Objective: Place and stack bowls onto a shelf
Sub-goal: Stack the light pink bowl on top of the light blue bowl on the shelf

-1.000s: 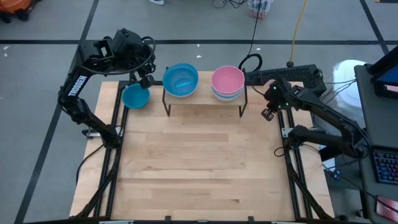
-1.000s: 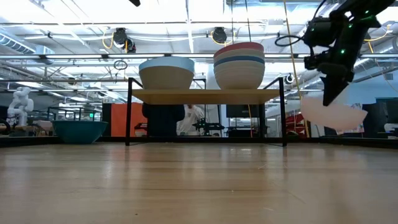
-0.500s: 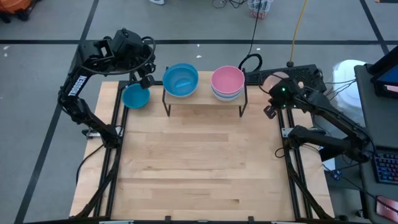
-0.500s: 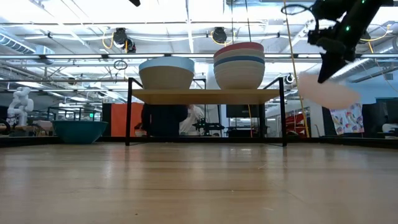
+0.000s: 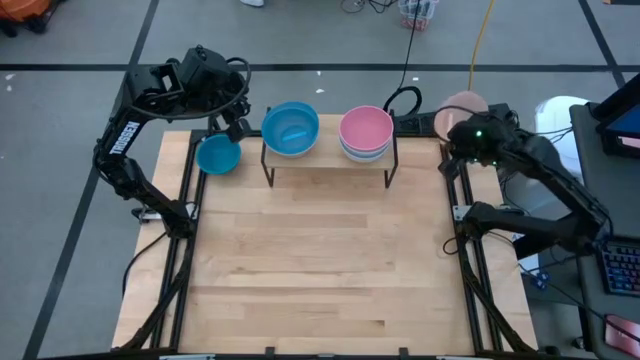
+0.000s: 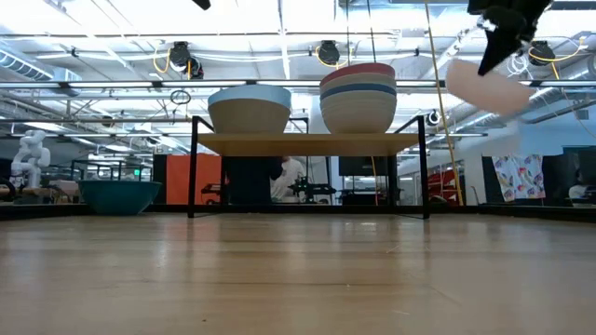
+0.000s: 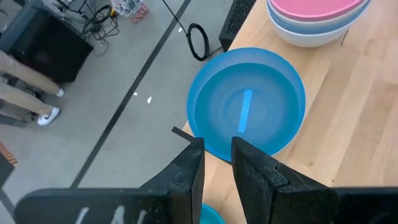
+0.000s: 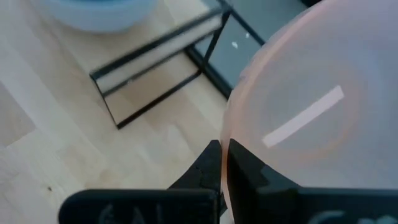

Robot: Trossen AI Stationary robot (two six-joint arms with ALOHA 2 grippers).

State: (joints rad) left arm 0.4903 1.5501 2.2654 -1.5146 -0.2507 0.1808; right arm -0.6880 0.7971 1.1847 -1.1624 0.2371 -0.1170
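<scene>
Peach bowl (image 5: pixel 459 108) aloft, pinched by right hand (image 8: pixel 222 163).
Shelf (image 5: pixel 327 163) holds stacks; teal bowl (image 5: pixel 217 156) remains; left hand (image 7: pixel 216 163) seemingly spread.

Grey floor (image 5: pixel 80 200) with black tape lines; ceiling strip lights (image 6: pixel 279 14); orange panel (image 6: pixel 182 179) beyond table.

The shelf (image 5: pixel 328 168), a light plank on thin black legs, stands at the far edge of the surface, carrying a blue bowl (image 5: pixel 290 128) on its left and a pink-topped stack of bowls (image 5: pixel 366 133) on its right. A darker blue bowl (image 5: pixel 218 155) sits upright on the surface just left of the shelf. A peach bowl (image 5: pixel 459 114) is pinched by its rim in the right gripper's (image 8: pixel 222 163) jaws, tilted in the air right of the shelf.
</scene>
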